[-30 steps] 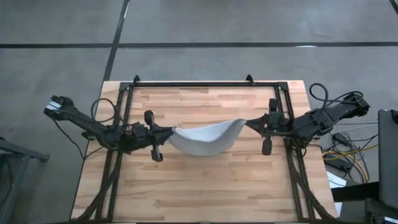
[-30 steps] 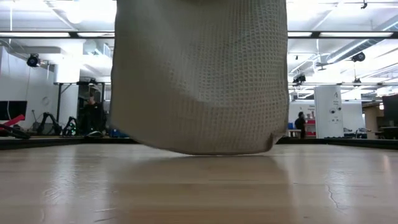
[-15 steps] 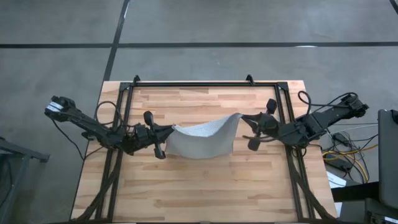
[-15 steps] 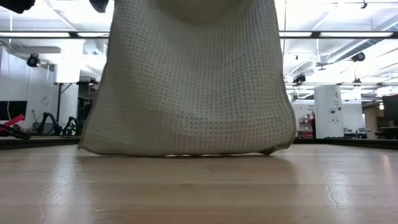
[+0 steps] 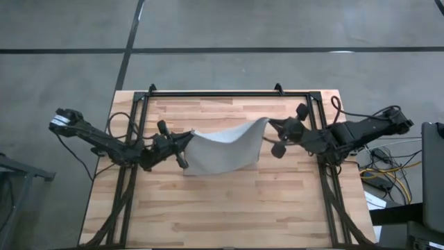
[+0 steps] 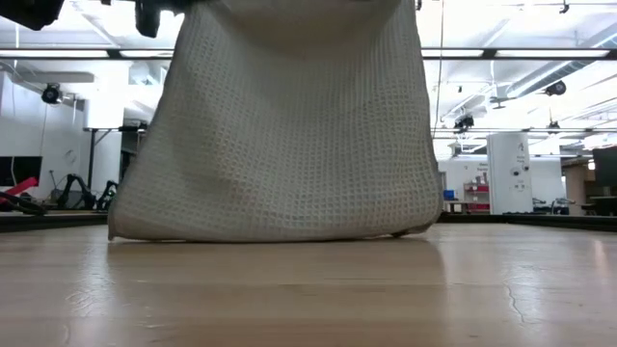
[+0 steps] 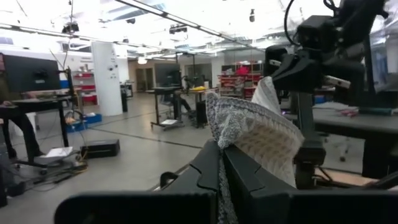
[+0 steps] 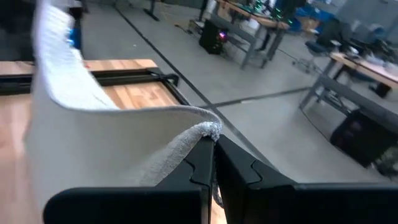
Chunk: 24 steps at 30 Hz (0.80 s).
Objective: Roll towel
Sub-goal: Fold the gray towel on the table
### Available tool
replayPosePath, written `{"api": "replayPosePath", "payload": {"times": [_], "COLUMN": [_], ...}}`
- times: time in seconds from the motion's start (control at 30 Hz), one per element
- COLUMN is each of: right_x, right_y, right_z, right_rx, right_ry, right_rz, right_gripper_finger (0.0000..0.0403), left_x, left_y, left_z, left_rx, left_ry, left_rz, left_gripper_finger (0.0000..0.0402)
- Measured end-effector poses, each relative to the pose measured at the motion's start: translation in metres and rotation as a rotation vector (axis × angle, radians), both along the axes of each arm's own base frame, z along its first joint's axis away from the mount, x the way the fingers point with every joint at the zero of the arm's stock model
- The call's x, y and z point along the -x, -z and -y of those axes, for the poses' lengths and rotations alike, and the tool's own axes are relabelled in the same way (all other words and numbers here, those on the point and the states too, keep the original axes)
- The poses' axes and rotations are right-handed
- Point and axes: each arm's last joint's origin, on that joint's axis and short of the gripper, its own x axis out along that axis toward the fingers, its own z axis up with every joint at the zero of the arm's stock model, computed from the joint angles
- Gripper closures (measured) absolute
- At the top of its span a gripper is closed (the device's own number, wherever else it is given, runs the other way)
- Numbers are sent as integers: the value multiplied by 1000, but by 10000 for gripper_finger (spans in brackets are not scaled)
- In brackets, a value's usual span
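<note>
Left gripper (image 5: 187, 136) sits over the left-middle of the worktop (image 5: 229, 208), fingers clamped on the towel's (image 5: 220, 153) left top corner. The left wrist view shows the cloth pinched tight between the two dark fingers (image 7: 208, 171), with no gap.

The towel hangs between the two arms as a sagging sheet. In the low view its bottom hem (image 6: 270, 231) rests along the wood while the rest is held up, so it is half lowered, not flat. It sits at the worktop's centre, slightly toward the far edge.

Right gripper (image 5: 267, 125) is at the right-middle, fingers closed on the towel's right top corner; the right wrist view shows the fringed corner (image 8: 208, 132) nipped between the fingers. From above, the right corner sits farther back than the left one, so the top edge runs slanted.

The step looks like laying the towel out flat before rolling. To do it well:
- keep both pinches firm until the cloth is down;
- level the two corners so the top edge is square;
- keep light tension across the edge, no slack belly;
- draw both corners away from the resting hem while lowering, so the sheet spreads rather than bunching on itself;
- let go only once it lies flat.

Risk: uneven lowering leaves a fold, making a crooked roll.
</note>
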Motion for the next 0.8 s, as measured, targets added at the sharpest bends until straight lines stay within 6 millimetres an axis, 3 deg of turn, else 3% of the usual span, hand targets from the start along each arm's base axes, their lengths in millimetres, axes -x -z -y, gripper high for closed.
{"api": "replayPosePath", "payload": {"times": [0.53,0.8], "right_x": [-18,-22], "right_y": [39,43], "right_z": [14,26], "right_rx": [-84,-99], "right_ry": [110,146], "right_rz": [-80,-91], "right_gripper_finger": [394,394], "left_x": [-8,-13], "left_y": [13,25], "left_z": [-13,-24], "left_rx": [24,80], "left_ry": [-60,-104], "left_rz": [-90,-152], "left_gripper_finger": [395,395]}}
